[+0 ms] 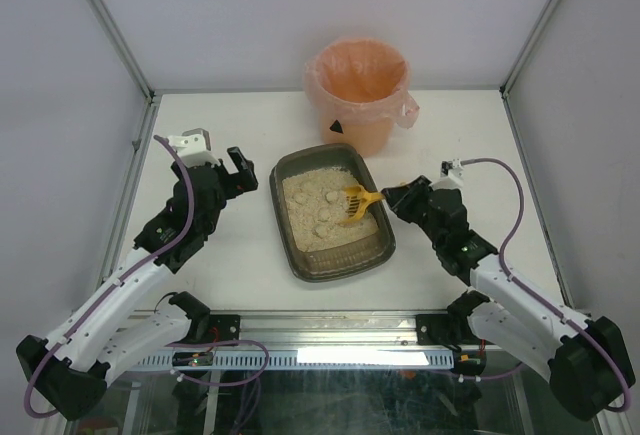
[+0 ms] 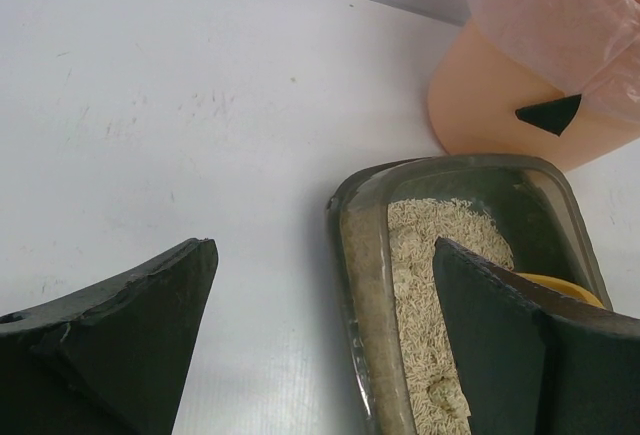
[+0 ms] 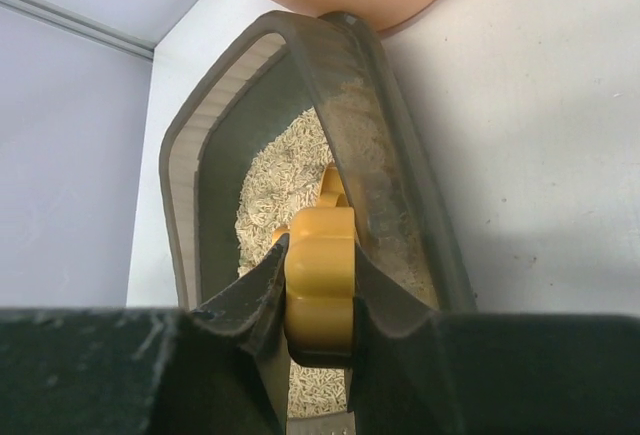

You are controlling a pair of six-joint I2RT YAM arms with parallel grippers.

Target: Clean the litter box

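Note:
The litter box (image 1: 375,217) is a shallow dark grey-brown tray of beige litter with a few pale clumps (image 1: 322,217) at the table's middle. It also shows in the left wrist view (image 2: 357,255) and the right wrist view (image 3: 350,85). My right gripper (image 1: 396,198) is shut on the handle of the yellow slotted scoop (image 1: 356,201), whose head lies over the litter at the tray's right side. The handle (image 3: 320,280) sits between the fingers. My left gripper (image 1: 240,170) is open and empty, just left of the tray's far-left corner.
The round orange-pink bag-lined bucket (image 1: 358,90) stands right behind the tray, also seen in the left wrist view (image 2: 520,85). Metal frame posts and white walls bound the table on the left, right and back.

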